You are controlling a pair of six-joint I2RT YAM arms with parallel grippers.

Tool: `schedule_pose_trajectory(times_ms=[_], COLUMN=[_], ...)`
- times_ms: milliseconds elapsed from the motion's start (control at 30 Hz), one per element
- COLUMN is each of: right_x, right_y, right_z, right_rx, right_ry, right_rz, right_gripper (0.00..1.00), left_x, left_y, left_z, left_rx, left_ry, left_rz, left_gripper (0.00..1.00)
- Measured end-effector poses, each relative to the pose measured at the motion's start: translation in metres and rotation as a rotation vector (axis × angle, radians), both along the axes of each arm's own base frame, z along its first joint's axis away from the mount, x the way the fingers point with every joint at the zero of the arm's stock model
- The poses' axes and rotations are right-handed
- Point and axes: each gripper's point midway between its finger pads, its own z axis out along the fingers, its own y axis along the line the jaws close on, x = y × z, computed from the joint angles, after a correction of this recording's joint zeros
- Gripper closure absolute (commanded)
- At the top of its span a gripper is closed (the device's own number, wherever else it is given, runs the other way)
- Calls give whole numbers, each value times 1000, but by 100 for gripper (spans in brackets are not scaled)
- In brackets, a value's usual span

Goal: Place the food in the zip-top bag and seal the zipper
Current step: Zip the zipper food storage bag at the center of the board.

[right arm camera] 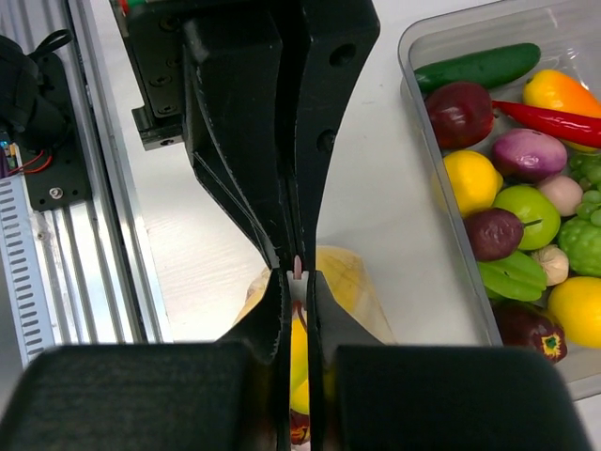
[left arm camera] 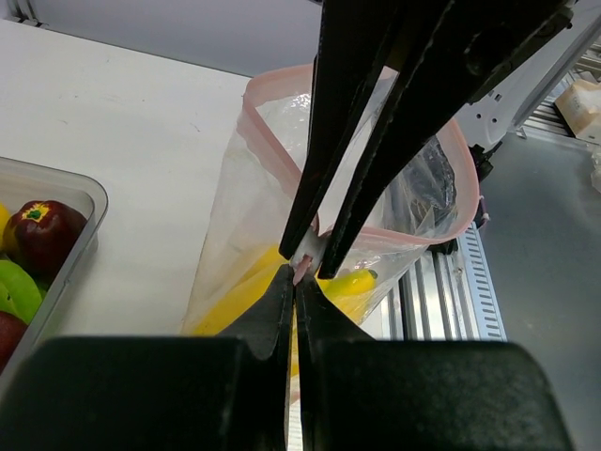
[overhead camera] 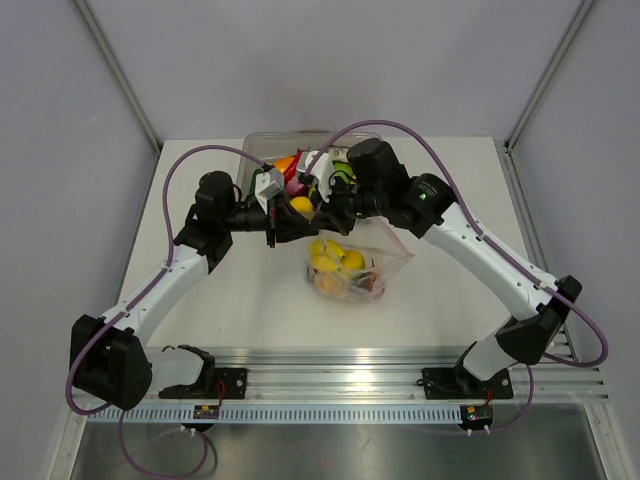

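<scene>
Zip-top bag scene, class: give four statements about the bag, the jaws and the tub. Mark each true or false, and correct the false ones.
1. The jaws of the left gripper and the right gripper are shut on the zipper at one spot. True.
2. The zip-top bag is empty. False: yellow food lies inside it.
3. The zipper is sealed along its whole length. False: in the left wrist view the mouth gapes open beyond the pinch.
4. The clear tub holds toy food. True.
</scene>
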Motion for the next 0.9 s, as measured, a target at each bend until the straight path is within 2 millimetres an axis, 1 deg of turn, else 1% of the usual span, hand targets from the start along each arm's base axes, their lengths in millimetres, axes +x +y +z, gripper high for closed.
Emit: schedule_pose_trajectory(times_ms=[167,300,533,733,900], right_x=[-3,-7,-15,-24,-25], right_y=[-9,-20,-38,-55,-67], right_z=[-1,-2,0,0,-2], right_rx=[10,16,34,43,24], right_ry=[-28,-54,-77,-83,-87], right_rz=[-20,-45,-93,-135,-181], right_gripper=[100,100,100,100,100], left_x=[0,2,15,17,23], left_y=[1,5,18,23,28], left_z=[0,3,15,14,11], left_rx=[9,8,0,-5,-6], left_ry=[-2,-5,-42,-48,-41], left_rz=[1,14,116,161,197], left_gripper=[100,100,100,100,100])
